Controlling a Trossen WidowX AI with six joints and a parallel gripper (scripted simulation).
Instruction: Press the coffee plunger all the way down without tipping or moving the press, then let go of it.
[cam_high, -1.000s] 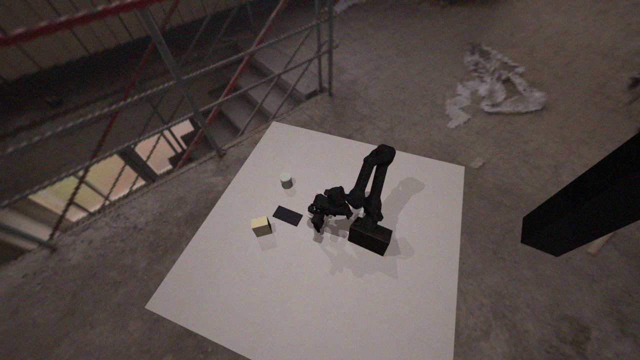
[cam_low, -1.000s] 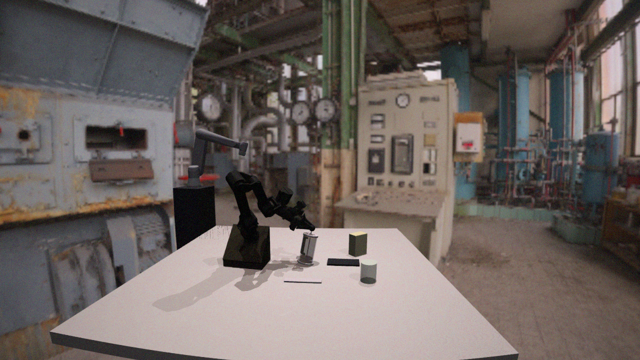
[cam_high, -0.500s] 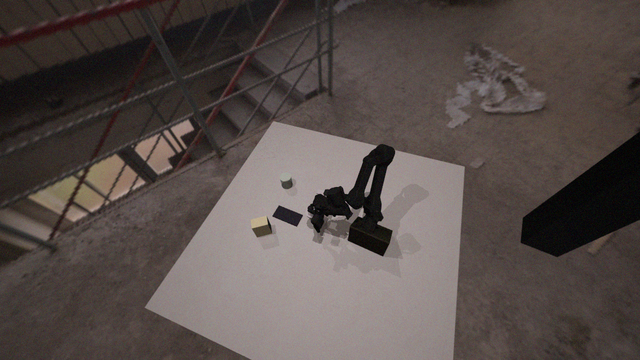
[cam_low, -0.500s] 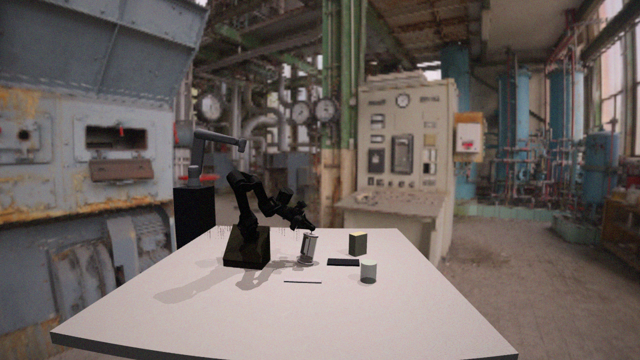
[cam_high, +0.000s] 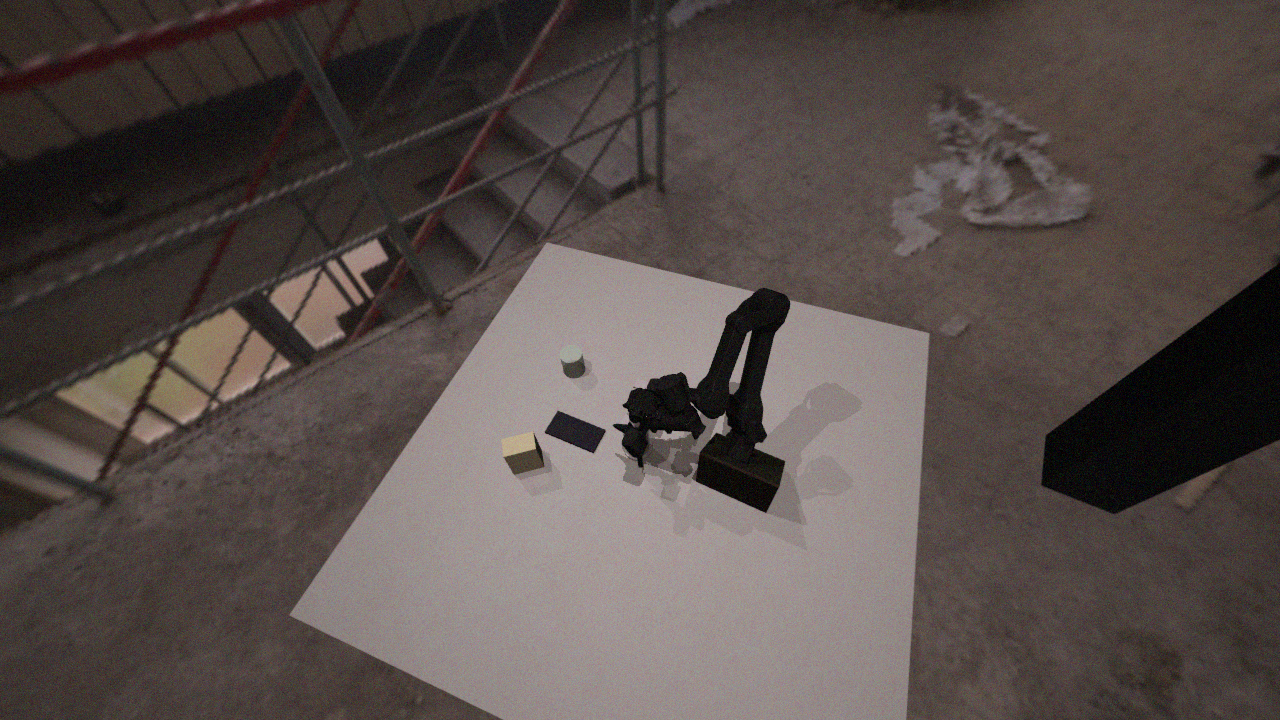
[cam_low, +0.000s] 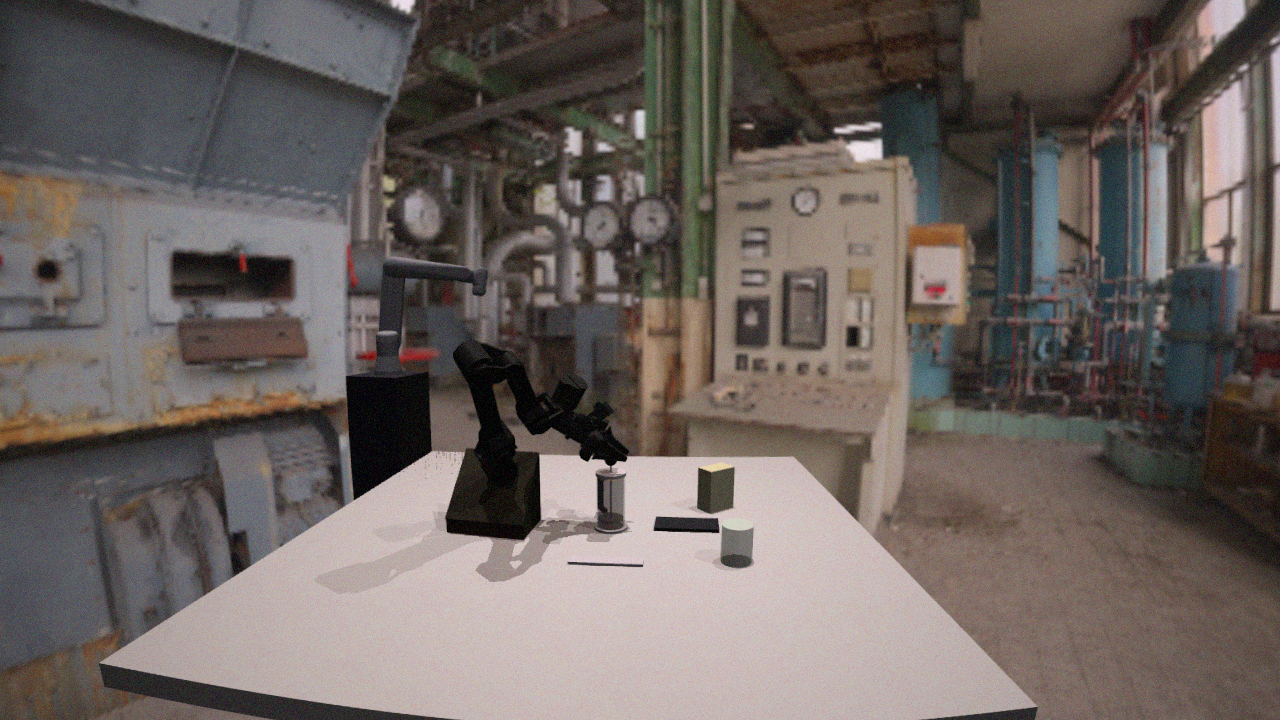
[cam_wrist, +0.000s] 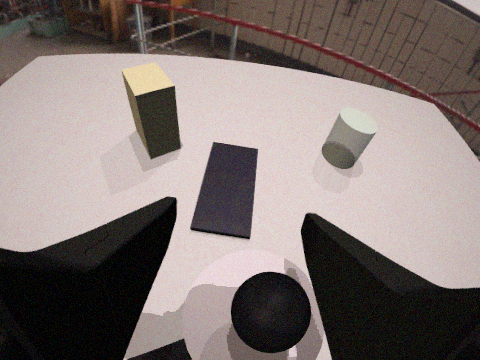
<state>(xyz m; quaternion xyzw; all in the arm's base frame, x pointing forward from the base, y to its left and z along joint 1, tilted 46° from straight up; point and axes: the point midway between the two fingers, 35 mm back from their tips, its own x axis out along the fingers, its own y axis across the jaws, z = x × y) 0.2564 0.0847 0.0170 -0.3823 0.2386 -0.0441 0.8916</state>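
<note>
The coffee press (cam_low: 610, 503) stands upright on the white table (cam_high: 537, 591) (cam_low: 572, 635), just in front of the arm's base. In the wrist view its black plunger knob (cam_wrist: 270, 312) sits close above the pale lid (cam_wrist: 245, 265). In the exterior view almost no rod shows above the lid, and the fingertips hide the knob. My gripper (cam_high: 629, 445) (cam_low: 619, 456) (cam_wrist: 241, 215) is open around the knob at lid height, with a gap to the left finger and a smaller one to the right. It holds nothing. In the top view the arm mostly hides the press.
A dark flat slab (cam_high: 575, 431) (cam_low: 686, 524) (cam_wrist: 227, 190) lies beyond the press. A yellow-topped block (cam_high: 523, 454) (cam_low: 715, 488) (cam_wrist: 159, 120) and a pale green cylinder (cam_high: 572, 361) (cam_low: 736, 544) (cam_wrist: 350, 135) stand on either side of it. A thin strip (cam_low: 605, 563) lies near the press.
</note>
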